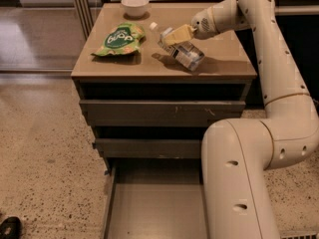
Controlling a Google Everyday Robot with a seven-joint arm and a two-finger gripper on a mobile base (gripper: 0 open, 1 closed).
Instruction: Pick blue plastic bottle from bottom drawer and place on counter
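Gripper: the gripper [175,34] is over the right half of the counter, reaching in from the right edge. Its pale yellow fingers [177,33] are clamped across the upper part of the bottle.
Bottle: the blue plastic bottle [186,55] is held tilted, right of the middle. Its base is low toward the front edge and its neck points to the back-left corner. Whether the base touches the top cannot be told.
Counter: the counter [227,66] is a glossy tan top with a dark shadow under the bottle.
Bottom drawer: the bottom drawer [149,210] is pulled out, its flat grey floor showing and its right part hidden by the arm [239,183].
Upper drawers: the two upper drawers [159,112] are pushed in.
Snack bag: the green snack bag [119,40] lies flat near the left edge, close to the bottle.
Bowl: the white bowl [135,5] is at the back edge, left of the middle.
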